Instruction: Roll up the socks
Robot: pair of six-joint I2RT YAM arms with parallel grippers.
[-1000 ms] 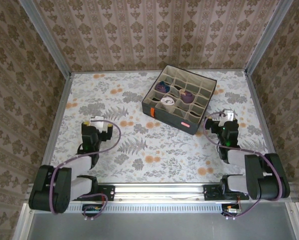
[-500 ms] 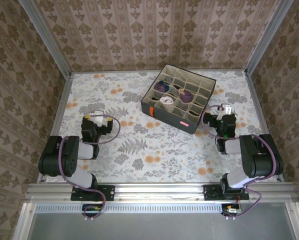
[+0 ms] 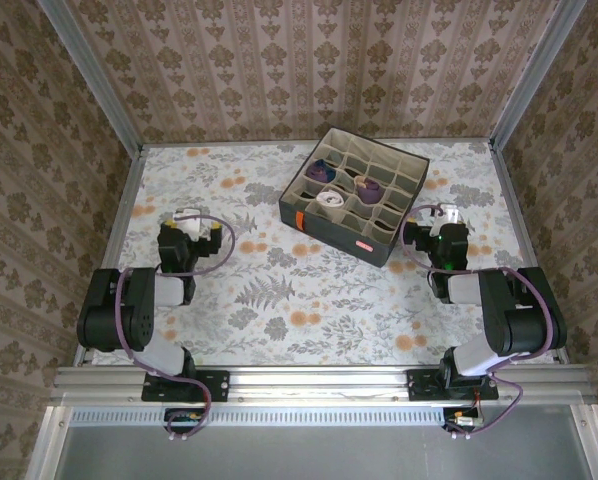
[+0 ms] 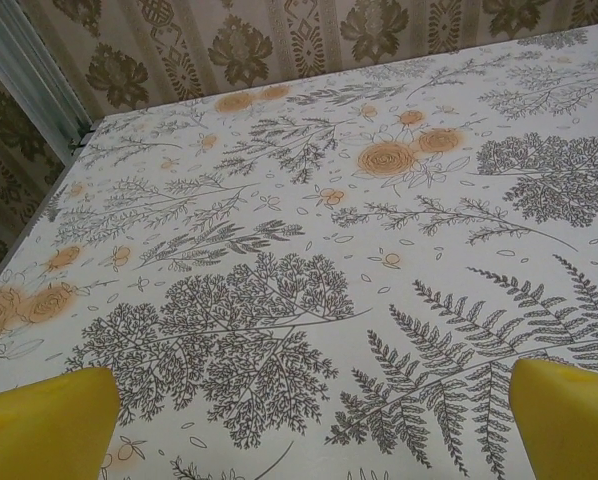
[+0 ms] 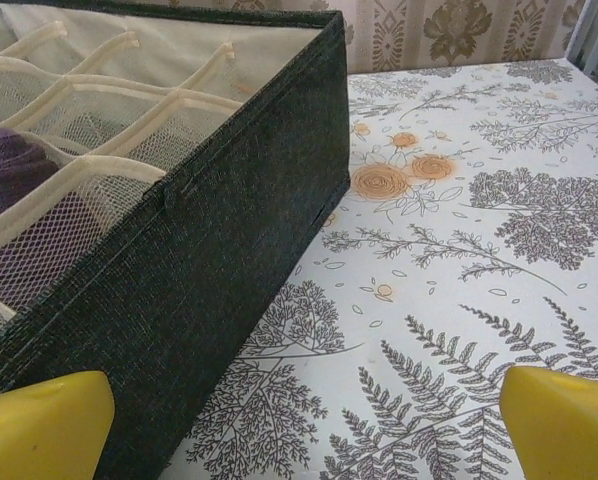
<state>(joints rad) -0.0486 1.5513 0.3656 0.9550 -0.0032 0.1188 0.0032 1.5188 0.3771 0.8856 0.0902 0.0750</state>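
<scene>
Three rolled socks sit in cells of the grey fabric box: a purple one, a white one and a purple one with tan. In the right wrist view a purple sock shows behind the mesh dividers. My left gripper rests low over the table's left side, well apart from the box, open and holding nothing, yellow fingertips wide apart. My right gripper sits just right of the box's near corner, open too, holding nothing.
The box's dark side wall stands close on the left of the right gripper. The flowered table runs between the arms. Patterned walls and metal corner posts close in the back and sides.
Both arms have moved forward, elbows now farther in over the table, and the grippers slid slightly farther from the bases. Both stayed open. The socks stayed in the box.
</scene>
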